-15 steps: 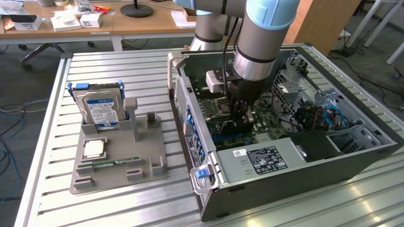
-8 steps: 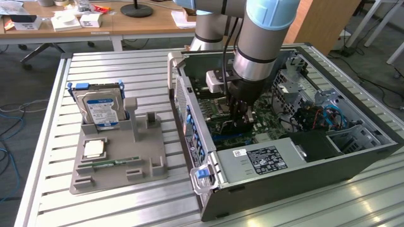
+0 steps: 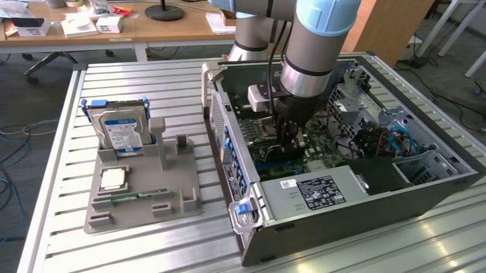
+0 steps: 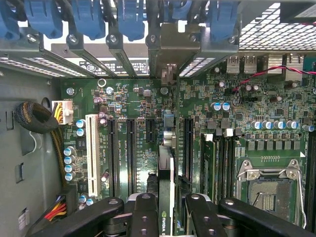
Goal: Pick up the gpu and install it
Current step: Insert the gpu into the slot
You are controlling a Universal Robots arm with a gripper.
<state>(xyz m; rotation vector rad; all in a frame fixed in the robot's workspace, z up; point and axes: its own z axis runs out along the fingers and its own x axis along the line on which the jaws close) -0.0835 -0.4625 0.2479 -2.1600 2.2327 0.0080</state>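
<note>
One gripper, at the exterior view's centre inside one open computer case, clamps one gpu edge-on over the motherboard. One hard drive stands centre-left.

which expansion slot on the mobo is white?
The white slot at the end of the row, farthest from the CPU socket; the other slots are black.

blue-labelled hard drive, grey fixture, wooden desk
</note>
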